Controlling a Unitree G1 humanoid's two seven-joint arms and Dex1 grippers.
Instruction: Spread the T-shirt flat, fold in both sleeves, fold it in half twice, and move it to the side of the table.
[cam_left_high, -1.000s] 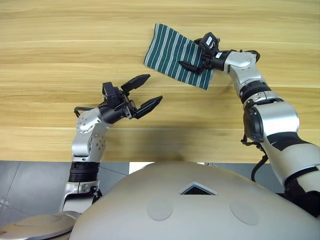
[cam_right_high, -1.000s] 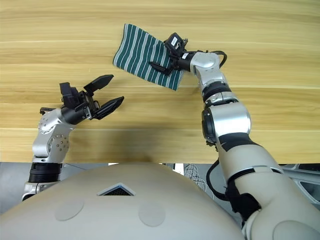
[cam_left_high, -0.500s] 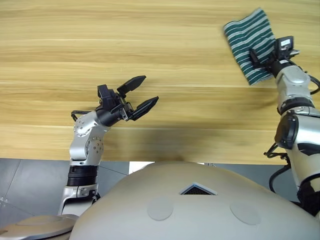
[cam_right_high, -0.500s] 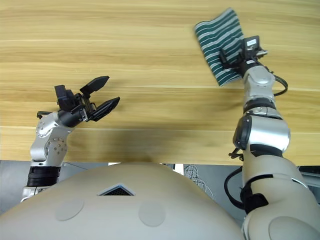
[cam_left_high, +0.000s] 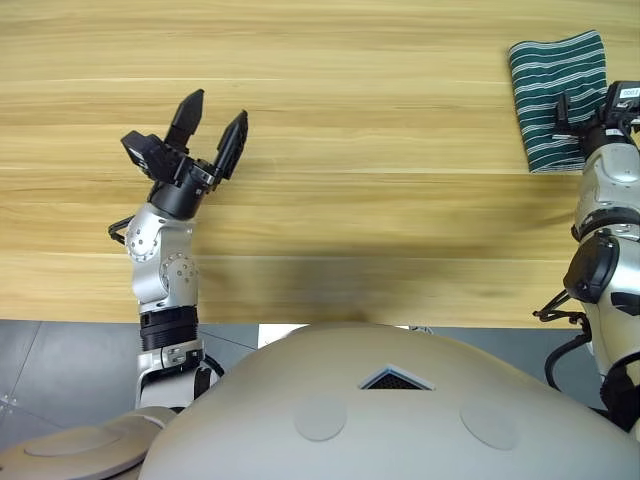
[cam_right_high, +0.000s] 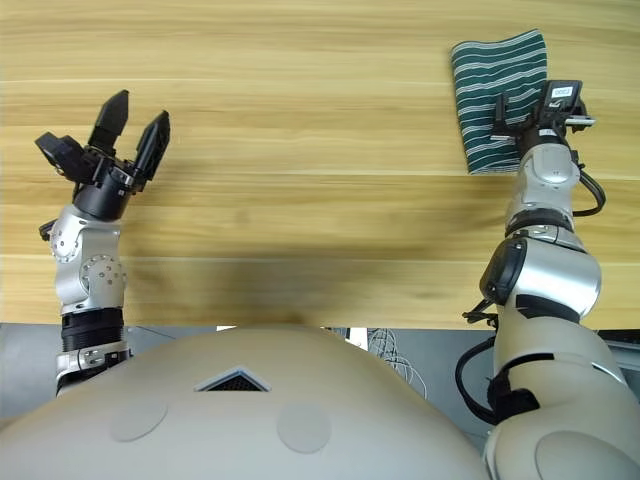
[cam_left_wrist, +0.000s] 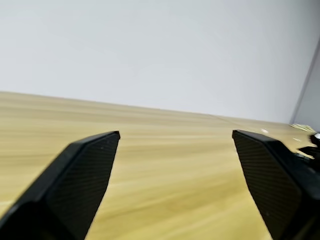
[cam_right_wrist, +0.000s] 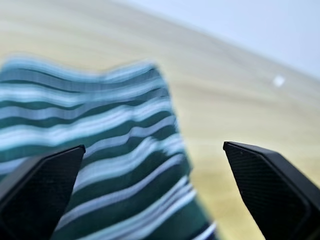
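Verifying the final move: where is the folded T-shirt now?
In the head views the folded striped T-shirt lies far right on the wooden table, the open right gripper at its near edge.

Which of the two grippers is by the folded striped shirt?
The right gripper, open at the striped shirt's near edge. The left gripper, also open, is over the table far to the left.
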